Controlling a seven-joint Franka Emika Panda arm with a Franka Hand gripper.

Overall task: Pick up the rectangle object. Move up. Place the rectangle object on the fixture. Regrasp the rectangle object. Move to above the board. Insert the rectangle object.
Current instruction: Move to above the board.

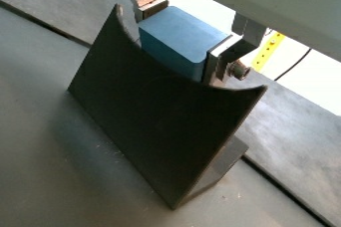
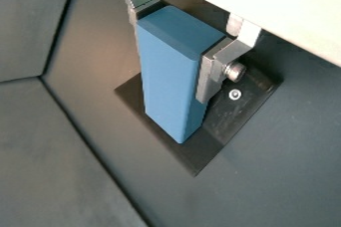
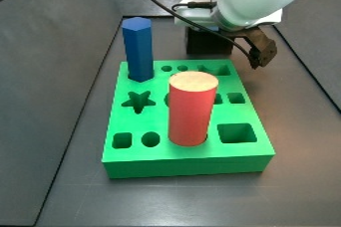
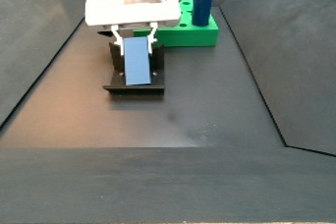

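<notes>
- Wrist views: the grey-blue rectangular block (image 2: 173, 77) is seen lying on the dark fixture (image 1: 154, 121), with the tool (image 1: 180, 34) pinching its upper end between the silver finger plates (image 2: 220, 67). For a sound regrasp, the block should be left seated before the plates are released.
- Side views: the block (image 4: 136, 61) leans on the fixture (image 4: 136, 83), beside the bright green board (image 3: 186, 131) on the dark bench (image 4: 171, 120). Flat, plain faces are shown.
</notes>
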